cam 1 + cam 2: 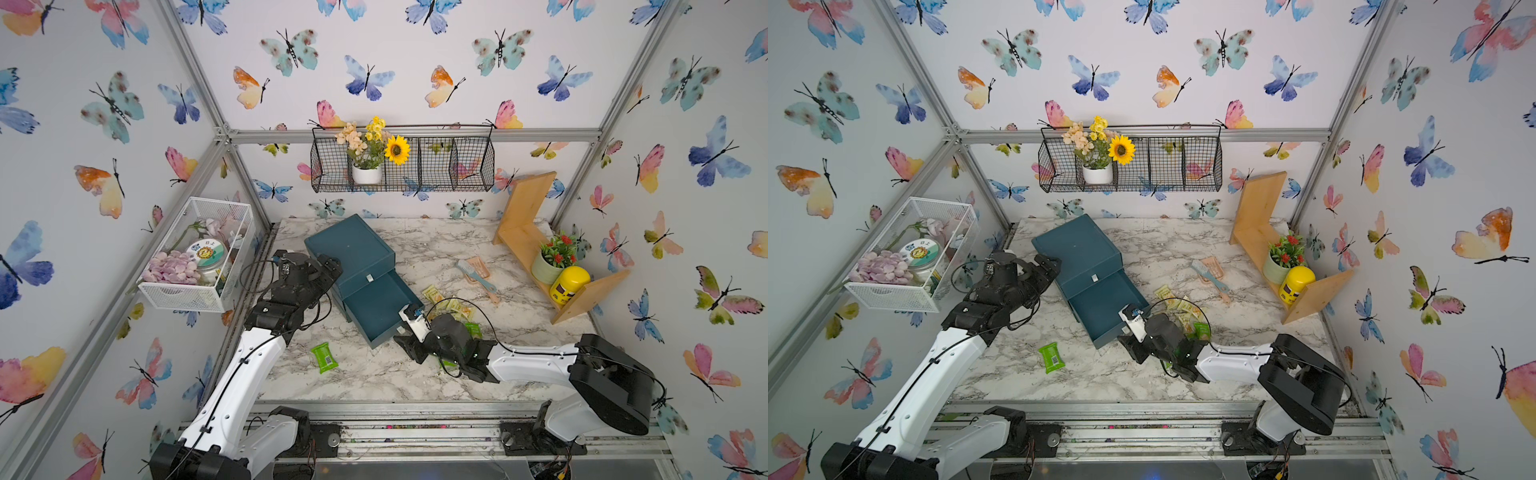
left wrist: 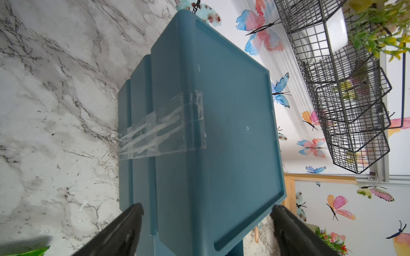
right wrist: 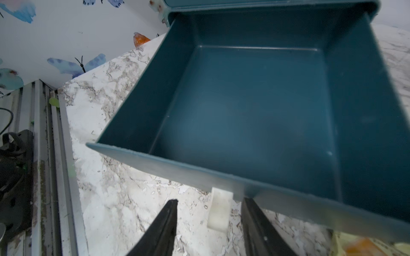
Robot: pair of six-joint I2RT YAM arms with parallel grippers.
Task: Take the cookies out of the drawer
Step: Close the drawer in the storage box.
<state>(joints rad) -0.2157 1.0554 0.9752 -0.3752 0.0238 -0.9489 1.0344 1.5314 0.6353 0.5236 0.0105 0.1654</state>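
Drawer [image 3: 255, 115]: we find it open, empty.
Cookies [image 1: 433, 294]: piled at its 3 o'clock; green packet [image 1: 325, 357] at 7 o'clock.
Left gripper [image 2: 207, 210]: wide, flanking cabinet [image 2: 221, 133].
Right gripper [image 3: 210, 200]: parted, flanking drawer tab [image 3: 219, 210].

One drawer chest [image 1: 349, 249]; at least two green packets [image 1: 324, 357], one alone; several yellow packets [image 1: 433, 293], overlapped beyond counting; one brush [image 1: 478, 276]; two potted plants [image 1: 555, 259]; two baskets [image 1: 457, 166]; one yellow jar [image 1: 568, 284].
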